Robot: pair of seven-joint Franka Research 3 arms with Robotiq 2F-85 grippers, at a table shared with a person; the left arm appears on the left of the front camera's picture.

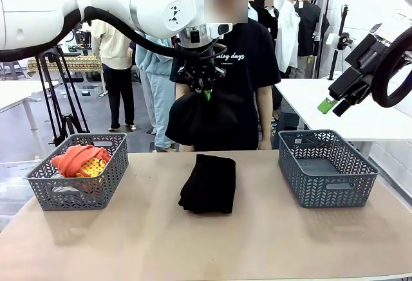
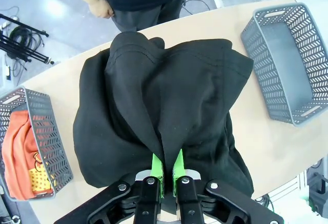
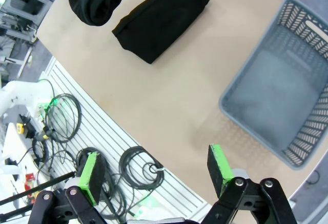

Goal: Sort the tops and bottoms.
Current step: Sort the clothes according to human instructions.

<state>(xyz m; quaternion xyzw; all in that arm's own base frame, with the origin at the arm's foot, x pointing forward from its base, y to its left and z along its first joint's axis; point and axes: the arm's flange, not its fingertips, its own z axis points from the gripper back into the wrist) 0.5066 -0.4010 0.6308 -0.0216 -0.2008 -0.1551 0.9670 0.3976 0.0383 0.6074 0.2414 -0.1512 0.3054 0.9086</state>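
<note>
Left basket: a bright orange soft top (image 1: pixel 78 157) with a yellow print patch lies crumpled in a grey plastic lattice basket (image 1: pixel 38 190).
Left gripper (image 1: pixel 206 93): clamped on a limp black fabric bottom (image 1: pixel 192 120), which we see hanging in loose folds above the tan table (image 1: pixel 161 242).
Centre: a folded black bottom (image 1: pixel 208 183), a matte rectangle, its long axis running from us toward the person (image 1: pixel 248 81).
Right gripper (image 1: pixel 333 106): jaws apart, raised near a second grey lattice basket (image 1: pixel 328 188).

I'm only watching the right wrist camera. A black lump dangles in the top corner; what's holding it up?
Observer: The left gripper, shut on a pinch of the black garment, which hangs above the middle of the table.
Operator: Is anything sorted already?
Observer: Yes, an orange top lies in the left basket.
</note>
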